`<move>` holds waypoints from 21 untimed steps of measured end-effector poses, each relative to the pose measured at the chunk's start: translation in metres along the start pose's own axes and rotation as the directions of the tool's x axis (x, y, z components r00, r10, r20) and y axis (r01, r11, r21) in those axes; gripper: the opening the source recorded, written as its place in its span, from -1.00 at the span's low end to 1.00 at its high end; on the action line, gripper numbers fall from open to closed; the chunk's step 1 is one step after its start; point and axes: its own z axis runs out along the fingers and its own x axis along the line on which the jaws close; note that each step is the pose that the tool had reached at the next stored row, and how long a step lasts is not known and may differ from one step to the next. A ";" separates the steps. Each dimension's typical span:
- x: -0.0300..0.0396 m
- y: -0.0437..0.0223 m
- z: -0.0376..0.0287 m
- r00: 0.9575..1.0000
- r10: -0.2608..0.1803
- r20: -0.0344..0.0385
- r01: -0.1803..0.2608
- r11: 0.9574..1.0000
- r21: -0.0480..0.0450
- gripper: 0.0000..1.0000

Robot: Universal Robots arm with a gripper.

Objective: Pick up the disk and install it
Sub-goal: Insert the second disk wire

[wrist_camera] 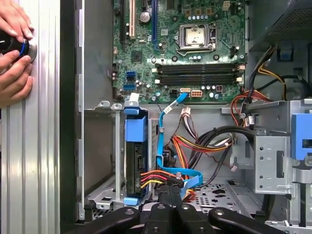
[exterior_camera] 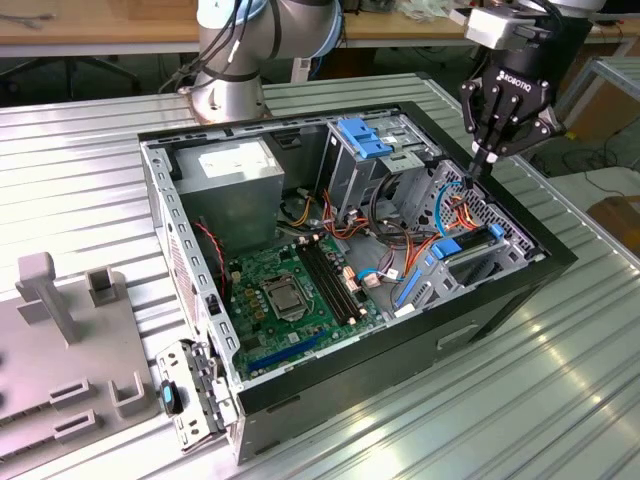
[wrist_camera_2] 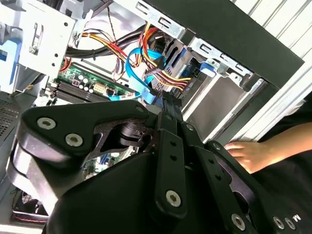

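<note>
Tool over the drive bay, disk seated in its slot

Your tool (exterior_camera: 484,160) hangs clenched with nothing between its tips, its fingers (wrist_camera: 168,204) pressed together just above the orange and blue cables (wrist_camera: 170,175). Right beneath and beside it the disk (wrist_camera: 135,161) stands on edge in the bay, blue bracket around it, apparently plugged in. Further off lies the motherboard (exterior_camera: 290,290), then the power supply (exterior_camera: 235,175). A person's hands (wrist_camera: 13,48) rest on the counter (wrist_camera: 34,146) beside the case.
</note>
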 end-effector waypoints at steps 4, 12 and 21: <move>-0.0145 0.0000 -0.0009 0.999 0.001 -0.037 -0.001 1.000 0.000 -0.79; -0.0209 -0.0002 0.0018 0.996 0.018 -0.086 -0.018 1.000 -0.003 -0.79; -0.0210 -0.0002 0.0018 0.996 0.018 -0.087 -0.018 1.000 -0.003 -0.52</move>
